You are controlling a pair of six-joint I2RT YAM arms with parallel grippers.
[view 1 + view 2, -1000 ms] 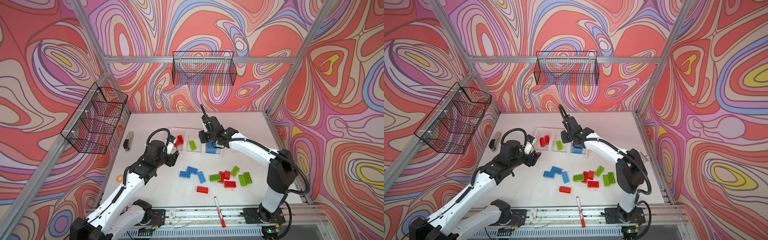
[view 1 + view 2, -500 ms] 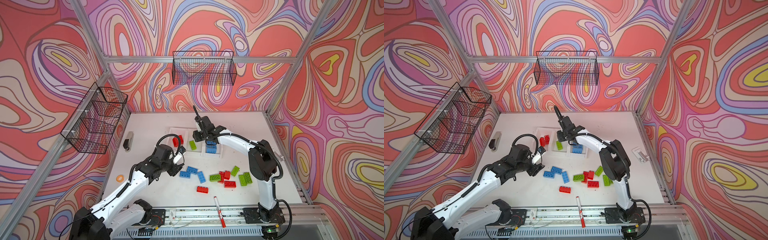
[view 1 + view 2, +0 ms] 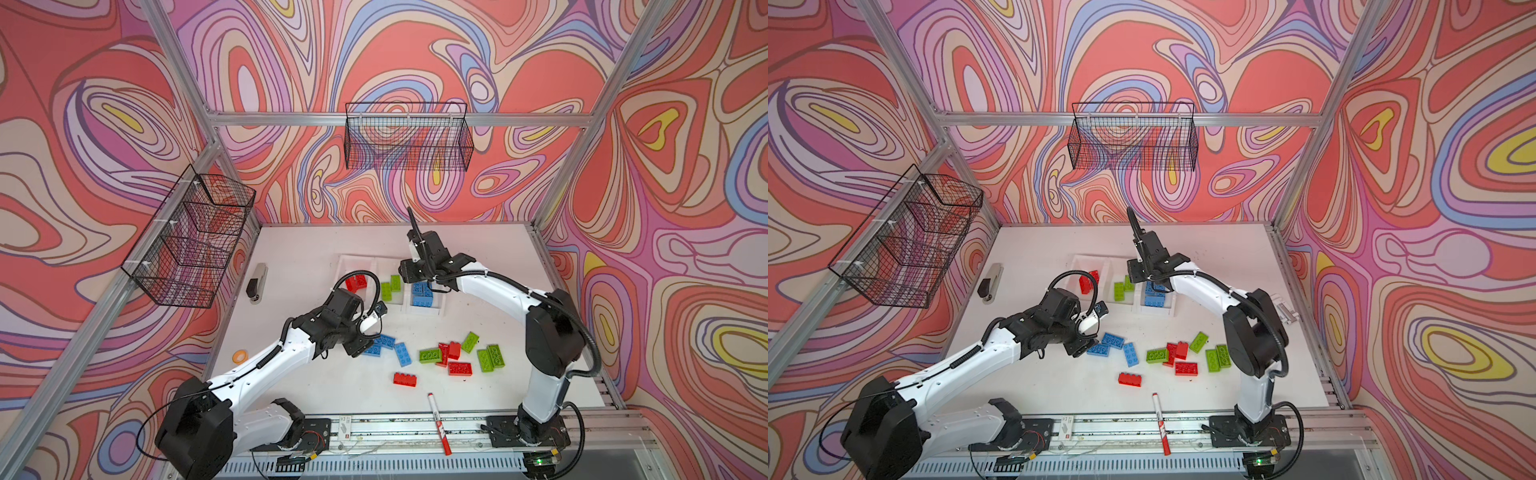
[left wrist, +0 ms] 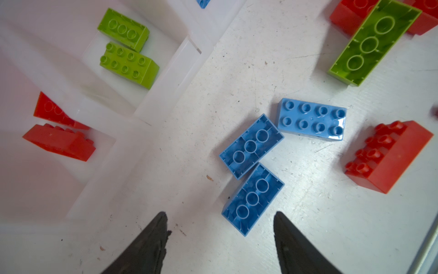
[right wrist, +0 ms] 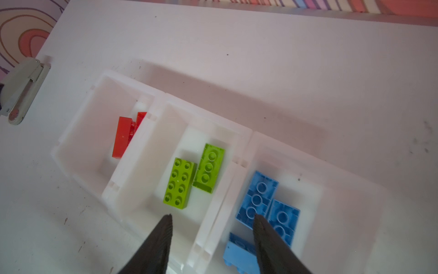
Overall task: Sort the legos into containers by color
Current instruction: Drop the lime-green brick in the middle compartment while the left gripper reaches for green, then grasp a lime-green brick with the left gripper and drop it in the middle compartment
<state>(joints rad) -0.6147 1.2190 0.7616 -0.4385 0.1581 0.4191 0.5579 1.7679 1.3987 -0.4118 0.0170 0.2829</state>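
Three white containers (image 3: 376,262) stand joined in a row. They hold red legos (image 3: 356,281), green legos (image 5: 181,187) and blue legos (image 5: 257,199). My right gripper (image 5: 212,217) hangs open and empty above the wall between the green and blue bins. Three blue bricks (image 4: 252,198) lie together on the table. My left gripper (image 4: 219,213) is open just short of the nearest one, touching nothing. In a top view it sits at their left (image 3: 365,345). More loose legos, green (image 3: 430,355) and red (image 3: 405,379), lie to the right.
A red-and-white marker pen (image 3: 438,424) lies at the front edge. A stapler (image 3: 257,282) and an orange tape ring (image 3: 240,356) are at the left. Black wire baskets hang on the back wall (image 3: 409,141) and the left wall (image 3: 191,241).
My left arm has swung from beside the red bin forward to the loose blue bricks. My right gripper has opened above the bins, and a second green brick now lies in the middle one.
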